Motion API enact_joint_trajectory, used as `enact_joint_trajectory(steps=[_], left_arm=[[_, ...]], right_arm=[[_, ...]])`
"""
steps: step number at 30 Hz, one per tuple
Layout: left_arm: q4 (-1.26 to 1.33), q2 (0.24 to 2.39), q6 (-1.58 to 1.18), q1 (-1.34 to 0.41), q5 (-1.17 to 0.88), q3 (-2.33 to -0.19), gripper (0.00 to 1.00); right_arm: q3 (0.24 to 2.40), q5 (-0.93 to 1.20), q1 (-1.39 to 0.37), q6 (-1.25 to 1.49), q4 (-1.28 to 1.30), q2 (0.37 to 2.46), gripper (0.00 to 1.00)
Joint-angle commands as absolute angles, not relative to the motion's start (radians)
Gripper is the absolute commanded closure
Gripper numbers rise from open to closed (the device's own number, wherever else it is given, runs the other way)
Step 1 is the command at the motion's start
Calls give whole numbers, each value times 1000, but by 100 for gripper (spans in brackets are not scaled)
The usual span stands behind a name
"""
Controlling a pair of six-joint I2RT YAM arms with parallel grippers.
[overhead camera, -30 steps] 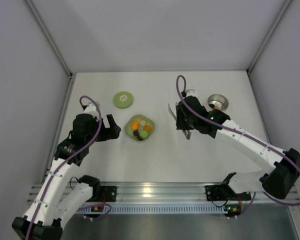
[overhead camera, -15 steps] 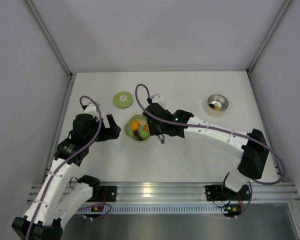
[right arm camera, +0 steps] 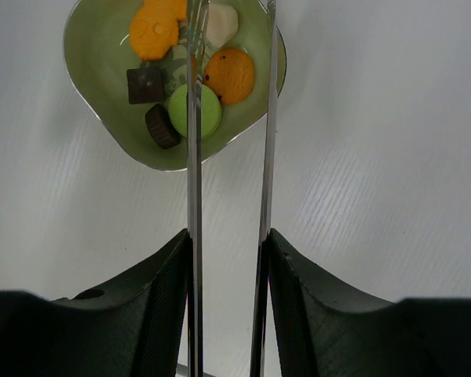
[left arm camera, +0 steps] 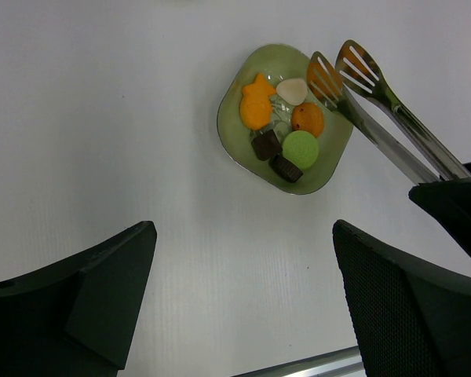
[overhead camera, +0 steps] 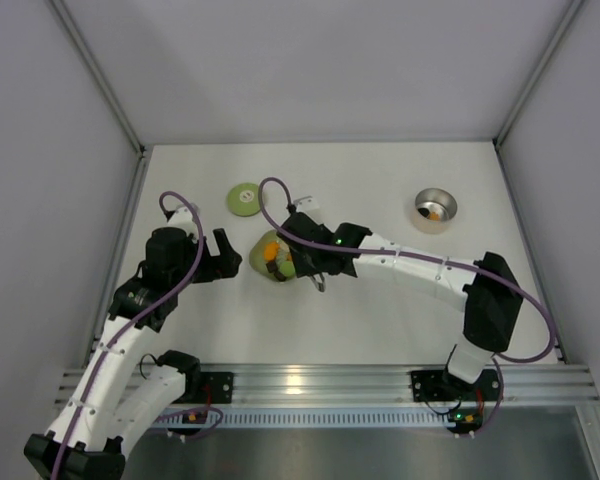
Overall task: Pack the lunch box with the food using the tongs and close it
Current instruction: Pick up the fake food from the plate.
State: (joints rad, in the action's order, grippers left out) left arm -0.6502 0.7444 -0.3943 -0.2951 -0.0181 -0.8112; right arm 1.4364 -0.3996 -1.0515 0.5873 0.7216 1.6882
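My right gripper [overhead camera: 313, 262] [right arm camera: 228, 236] is shut on the tongs [right arm camera: 192, 157] [left arm camera: 377, 118], one slim arm against each finger. The tongs' slotted tips hover apart over the far right of the light green plate [left arm camera: 231, 129] [right arm camera: 94, 39]. I see nothing between the tips. On the plate lies the food: an orange fish shape [left arm camera: 256, 111], a white piece [left arm camera: 292, 90], an orange round [left arm camera: 308, 119], a green round [left arm camera: 300, 148] and two dark brown pieces [left arm camera: 265, 144]. The lunch box [overhead camera: 435, 226] stands at the far right with an orange piece inside. My left gripper [overhead camera: 228, 258] [left arm camera: 243, 228] is open left of the plate.
The flat green lid [overhead camera: 246, 198] lies behind the plate, apart from the lunch box. Grey walls close in the table on three sides. An aluminium rail [overhead camera: 310, 385] runs along the near edge by the arm bases.
My right arm swung left from near the lunch box to the plate, carrying the tongs with it. The left arm has not moved.
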Motion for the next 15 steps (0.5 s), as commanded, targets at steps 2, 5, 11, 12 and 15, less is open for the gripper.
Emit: enact_joint_trajectory(steps=[2,5,11,12,15], left_arm=[[-611,746,-388,-291,-25,-818,1],[-611,747,-387,-291,-25,-818,1],[-609,746,-387,-291,-28,-818,1],[-611,747,-388,-291,-28,-818,1],[-612,746,-388,-291,-26,-818,1]], right_arm=[[1480,-403,-1074,592,655,1721,59],[1474,-391,-1074,592,643,1738,59],[1479,-379,-1074,586,630,1773,59],[1483,-374,-1074,584,629,1778,59],[1486,-365,-1074,584,629,1790,59]])
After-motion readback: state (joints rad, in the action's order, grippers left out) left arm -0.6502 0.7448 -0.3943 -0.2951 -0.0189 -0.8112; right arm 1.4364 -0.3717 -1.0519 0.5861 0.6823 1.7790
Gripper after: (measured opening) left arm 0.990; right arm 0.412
